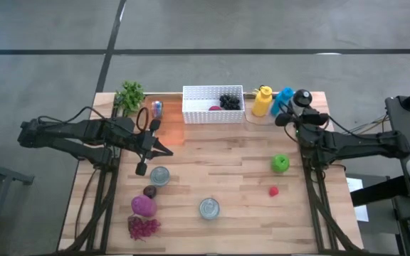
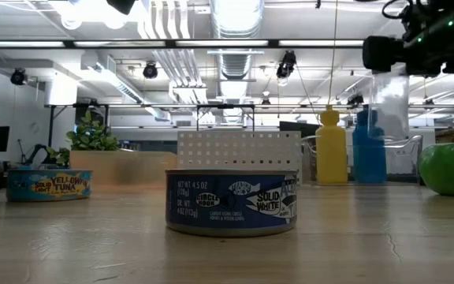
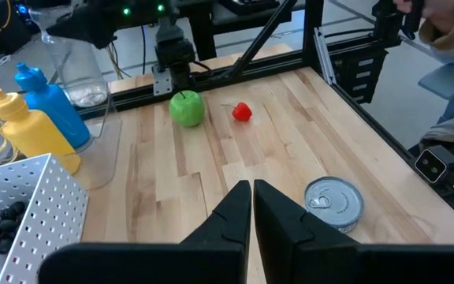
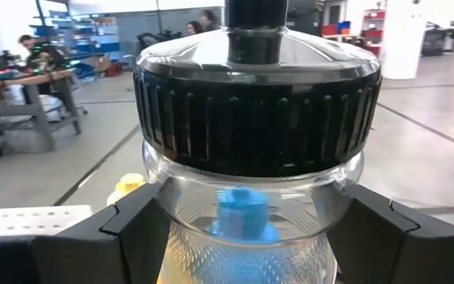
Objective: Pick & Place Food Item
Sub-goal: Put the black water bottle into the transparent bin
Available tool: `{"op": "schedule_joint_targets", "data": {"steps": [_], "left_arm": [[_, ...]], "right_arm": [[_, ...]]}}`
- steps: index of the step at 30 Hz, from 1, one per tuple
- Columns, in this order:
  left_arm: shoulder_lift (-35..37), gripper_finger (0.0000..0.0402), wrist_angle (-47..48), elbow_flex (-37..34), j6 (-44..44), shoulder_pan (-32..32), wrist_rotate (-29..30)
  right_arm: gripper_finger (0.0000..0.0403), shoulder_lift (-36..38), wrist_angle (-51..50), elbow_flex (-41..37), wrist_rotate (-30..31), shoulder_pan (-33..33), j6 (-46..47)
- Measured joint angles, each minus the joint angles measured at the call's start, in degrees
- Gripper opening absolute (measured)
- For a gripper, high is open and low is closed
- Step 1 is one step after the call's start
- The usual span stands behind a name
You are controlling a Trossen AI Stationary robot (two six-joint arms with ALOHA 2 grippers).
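Presently the right gripper stands at the far right corner of the bench, its fingers spread wide on either side of a clear jar with a black lid, upright, just beside the blue bottle and yellow bottle. Whether the fingers press the jar or only flank it cannot be told.

The left gripper hangs over the left half of the bench, fingers drawn together and holding nothing.

Food items lie apart from both. The green apple and a small red fruit sit on the right side, nearer than the right gripper; that arm is judged the closer to them. A tin lies just near of the left gripper, and another tin at centre near. The white basket stands far centre, between the two arms.
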State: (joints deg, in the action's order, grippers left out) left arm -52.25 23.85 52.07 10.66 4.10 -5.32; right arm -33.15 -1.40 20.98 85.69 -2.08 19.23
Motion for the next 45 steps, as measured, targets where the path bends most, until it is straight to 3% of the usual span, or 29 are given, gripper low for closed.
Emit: {"op": "schedule_joint_targets", "data": {"steps": [16, 28, 34, 45], "left_arm": [[-0.02, 0.0024, -1.57, 0.0, 0.02, 0.0, 0.0], [-0.02, 0.0024, -1.74, 0.0, 2.23, -0.02, 0.0], [-0.02, 0.0024, -1.76, 0.0, 2.4, -0.02, 0.02], [-0.02, 0.0024, -1.74, 0.0, 2.6, -0.02, 0.0]], "right_arm": [[0.0278, -0.12, 0.89, -2.43, -0.25, -4.01, 1.82], [0.0279, -5.48, 0.78, -2.5, -0.73, -4.07, 5.72], [0.0274, -7.7, 0.82, -2.5, -5.78, -6.52, 8.44], [0.0278, -11.44, 0.74, -2.5, -9.76, -10.36, 11.14]]}}
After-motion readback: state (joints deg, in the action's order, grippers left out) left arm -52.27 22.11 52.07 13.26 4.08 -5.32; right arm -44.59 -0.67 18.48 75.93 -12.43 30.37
